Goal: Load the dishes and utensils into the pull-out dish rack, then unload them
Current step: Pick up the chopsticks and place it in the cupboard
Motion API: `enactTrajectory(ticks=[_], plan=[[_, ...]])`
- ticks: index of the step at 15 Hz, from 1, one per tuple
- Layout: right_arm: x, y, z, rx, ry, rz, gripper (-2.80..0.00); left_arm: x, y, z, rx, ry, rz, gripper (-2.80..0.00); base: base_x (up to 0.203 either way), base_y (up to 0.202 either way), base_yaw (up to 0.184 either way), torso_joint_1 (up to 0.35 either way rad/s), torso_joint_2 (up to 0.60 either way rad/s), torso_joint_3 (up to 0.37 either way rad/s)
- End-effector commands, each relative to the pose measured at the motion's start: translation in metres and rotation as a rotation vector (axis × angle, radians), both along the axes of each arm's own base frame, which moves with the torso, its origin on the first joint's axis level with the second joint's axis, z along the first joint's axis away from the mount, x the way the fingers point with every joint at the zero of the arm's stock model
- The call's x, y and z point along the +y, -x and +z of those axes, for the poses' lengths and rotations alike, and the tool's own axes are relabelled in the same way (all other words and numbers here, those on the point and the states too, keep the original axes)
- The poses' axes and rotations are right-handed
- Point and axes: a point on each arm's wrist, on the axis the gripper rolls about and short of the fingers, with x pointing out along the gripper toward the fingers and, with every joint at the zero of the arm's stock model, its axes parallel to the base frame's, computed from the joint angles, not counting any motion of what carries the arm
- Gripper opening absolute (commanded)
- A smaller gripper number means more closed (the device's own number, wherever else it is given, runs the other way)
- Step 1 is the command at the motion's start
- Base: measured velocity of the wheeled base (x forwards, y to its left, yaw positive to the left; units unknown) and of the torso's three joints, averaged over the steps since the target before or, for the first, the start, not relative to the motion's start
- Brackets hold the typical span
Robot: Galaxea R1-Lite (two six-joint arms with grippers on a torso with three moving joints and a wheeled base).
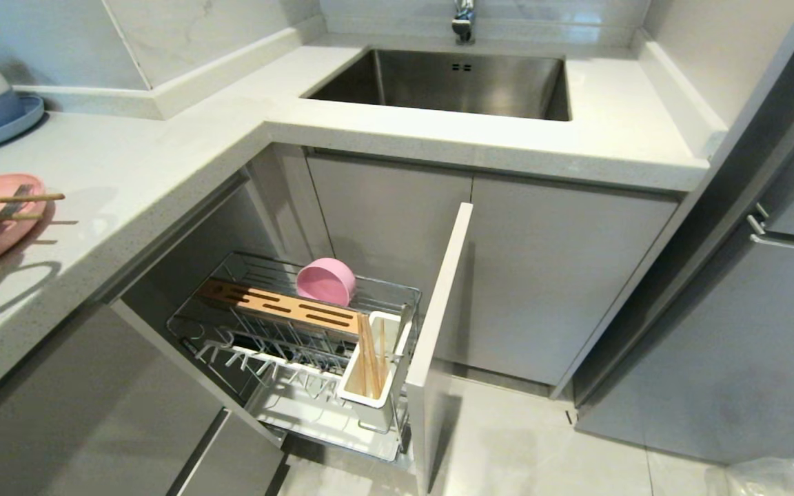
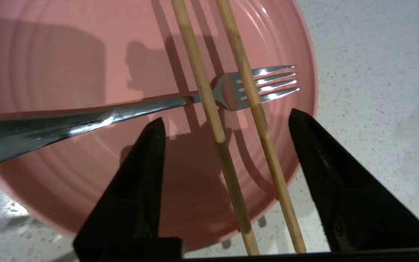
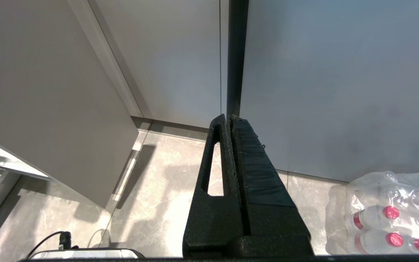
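- Loading looks underway; two chopsticks point(image 2: 209, 109) and the fork point(image 2: 122, 114) lie across the pink plate point(image 2: 49, 72) on the counter point(image 1: 163, 158); the pink bowl point(image 1: 326, 281) and more chopsticks sit in the pull-out rack point(image 1: 300, 344); next, I'd guess, close on the utensils on the plate.
- The left gripper point(image 2: 227, 120) hovers over the plate, fingers point(image 2: 140, 163) well apart, holding nothing; the right gripper point(image 3: 230, 120) hangs parked, fingers pressed together.

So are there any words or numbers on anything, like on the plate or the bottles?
None can be read.
Pink plate: plain, no writing.
Fork and chopsticks: no marks.
Pull-out dish rack: no label visible.
Wrapped bottles: labels too blurred to read.
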Motion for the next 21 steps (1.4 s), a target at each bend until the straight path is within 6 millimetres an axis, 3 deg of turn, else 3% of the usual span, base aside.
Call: enactTrajectory(ticks=[1, 11, 21], plan=[[0.0, 0.0, 0.0, 0.001, 0.0, 0.0, -2.8, 0.002, -0.007, -0.006, 0.021, 0.017, 0.009, 0.0, 0.0, 0.0, 0.0, 0.0, 0.0, 0.0], [0.0, 0.0, 0.0, 0.001, 0.0, 0.0, -2.8, 0.007, -0.022, -0.016, 0.072, -0.002, 0.056, 0.0, 0.0, 0.0, 0.0, 0.0, 0.0, 0.0], [0.0, 0.0, 0.0, 0.001, 0.0, 0.0, -2.8, -0.004, -0.034, -0.021, 0.13, -0.035, 0.066, 0.0, 0.0, 0.0, 0.0, 0.0, 0.0, 0.0]])
